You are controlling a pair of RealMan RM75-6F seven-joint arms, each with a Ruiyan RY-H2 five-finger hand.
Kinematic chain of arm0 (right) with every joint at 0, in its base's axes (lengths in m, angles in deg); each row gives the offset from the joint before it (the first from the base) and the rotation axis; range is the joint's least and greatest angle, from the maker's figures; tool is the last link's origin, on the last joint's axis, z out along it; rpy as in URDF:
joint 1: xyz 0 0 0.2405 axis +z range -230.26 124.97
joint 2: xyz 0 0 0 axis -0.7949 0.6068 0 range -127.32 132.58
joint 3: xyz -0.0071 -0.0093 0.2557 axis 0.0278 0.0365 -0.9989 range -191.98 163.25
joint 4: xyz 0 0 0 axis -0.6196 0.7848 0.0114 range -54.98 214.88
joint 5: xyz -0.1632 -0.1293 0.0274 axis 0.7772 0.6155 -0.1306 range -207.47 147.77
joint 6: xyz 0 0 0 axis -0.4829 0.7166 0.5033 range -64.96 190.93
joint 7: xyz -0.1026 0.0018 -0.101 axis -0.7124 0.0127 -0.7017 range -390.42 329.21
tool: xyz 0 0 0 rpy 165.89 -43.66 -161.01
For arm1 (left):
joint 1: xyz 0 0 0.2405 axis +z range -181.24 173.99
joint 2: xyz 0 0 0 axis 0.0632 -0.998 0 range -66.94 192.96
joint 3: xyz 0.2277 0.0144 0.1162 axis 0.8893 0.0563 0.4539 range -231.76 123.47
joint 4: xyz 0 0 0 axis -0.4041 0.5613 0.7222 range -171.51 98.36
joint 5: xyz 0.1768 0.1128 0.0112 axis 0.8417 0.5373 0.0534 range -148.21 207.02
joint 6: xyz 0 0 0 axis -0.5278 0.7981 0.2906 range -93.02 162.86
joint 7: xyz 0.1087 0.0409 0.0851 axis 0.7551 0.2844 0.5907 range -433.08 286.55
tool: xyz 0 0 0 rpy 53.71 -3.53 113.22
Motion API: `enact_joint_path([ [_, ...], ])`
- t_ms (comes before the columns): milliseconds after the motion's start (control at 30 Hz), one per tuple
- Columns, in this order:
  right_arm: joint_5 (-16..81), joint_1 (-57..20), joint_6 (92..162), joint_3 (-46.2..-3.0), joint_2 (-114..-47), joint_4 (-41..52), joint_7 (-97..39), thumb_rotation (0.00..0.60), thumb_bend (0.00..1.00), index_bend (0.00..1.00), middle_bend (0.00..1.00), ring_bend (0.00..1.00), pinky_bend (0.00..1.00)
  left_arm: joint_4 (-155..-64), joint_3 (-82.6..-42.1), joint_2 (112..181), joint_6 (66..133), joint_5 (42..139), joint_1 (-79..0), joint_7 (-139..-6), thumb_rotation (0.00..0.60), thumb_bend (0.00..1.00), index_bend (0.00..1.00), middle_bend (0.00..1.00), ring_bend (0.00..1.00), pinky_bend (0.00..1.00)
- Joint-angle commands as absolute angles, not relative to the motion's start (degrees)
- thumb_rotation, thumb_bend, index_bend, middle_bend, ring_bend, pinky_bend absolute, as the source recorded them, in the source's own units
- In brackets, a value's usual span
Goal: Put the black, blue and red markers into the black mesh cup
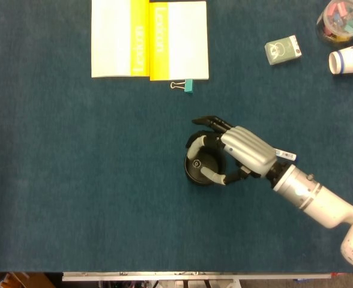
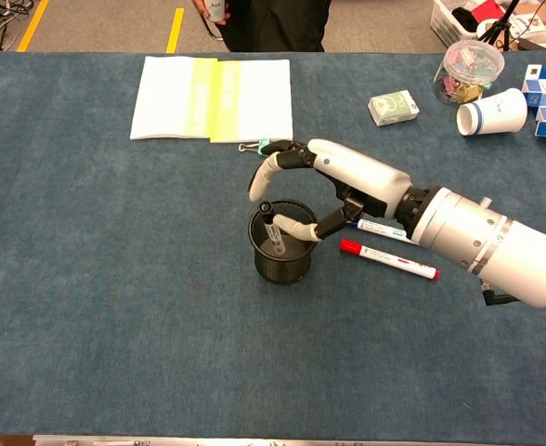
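Observation:
The black mesh cup (image 2: 283, 266) (image 1: 194, 174) stands mid-table. A black marker (image 2: 273, 234) leans inside it, cap end up, and its end shows in the head view as a small grey dot (image 1: 196, 162). My right hand (image 2: 349, 177) (image 1: 246, 153) hovers over the cup's right rim with its fingers arched apart and nothing held. The blue marker (image 2: 385, 229) and the red marker (image 2: 390, 261) lie on the cloth just right of the cup. In the head view only the blue marker's tail (image 1: 286, 155) shows past the hand. My left hand is out of sight.
An open yellow-and-white book (image 2: 213, 98) (image 1: 149, 39) lies at the back with a teal binder clip (image 2: 262, 146) (image 1: 187, 86) by it. A green box (image 2: 392, 107), a paper cup (image 2: 491, 111) and a clear jar (image 2: 468, 70) sit at the back right.

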State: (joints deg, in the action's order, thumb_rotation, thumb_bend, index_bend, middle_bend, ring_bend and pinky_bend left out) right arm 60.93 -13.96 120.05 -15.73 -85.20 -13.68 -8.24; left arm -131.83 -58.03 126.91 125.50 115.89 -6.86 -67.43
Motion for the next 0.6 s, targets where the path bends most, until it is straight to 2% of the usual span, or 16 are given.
enact_joint_path([
  [33, 61.0, -14.0, 120.2, -15.7, -84.4, -14.1, -8.8, 0.6, 0.31, 0.34, 0.29, 0.04, 0.0, -131.8, -58.0, 127.0, 125.4, 116.0, -6.9, -67.5, 0.6, 0.36, 0.31, 0.21, 0.2, 0.1],
  [200, 61.6, -14.7, 122.3, -15.9, -82.7, -15.2, -10.0, 0.6, 0.29, 0.33, 0.29, 0.04, 0.0, -131.6, -58.1, 127.0, 125.3, 116.0, -7.0, -67.6, 0.6, 0.36, 0.31, 0.21, 0.2, 0.1],
  [367, 62.0, -18.0, 128.3, -16.2, -77.9, -18.1, -18.4, 0.6, 0.24, 0.33, 0.29, 0.04, 0.0, -131.2, -58.1, 127.4, 124.6, 115.9, -7.4, -67.7, 0.6, 0.36, 0.31, 0.21, 0.2, 0.1],
  [600, 59.8, -21.8, 131.3, -15.4, -72.1, -20.7, -28.4, 0.6, 0.21, 0.38, 0.3, 0.04, 0.0, -130.2, -58.1, 128.3, 123.9, 115.8, -7.8, -68.4, 0.6, 0.36, 0.31, 0.21, 0.2, 0.1],
])
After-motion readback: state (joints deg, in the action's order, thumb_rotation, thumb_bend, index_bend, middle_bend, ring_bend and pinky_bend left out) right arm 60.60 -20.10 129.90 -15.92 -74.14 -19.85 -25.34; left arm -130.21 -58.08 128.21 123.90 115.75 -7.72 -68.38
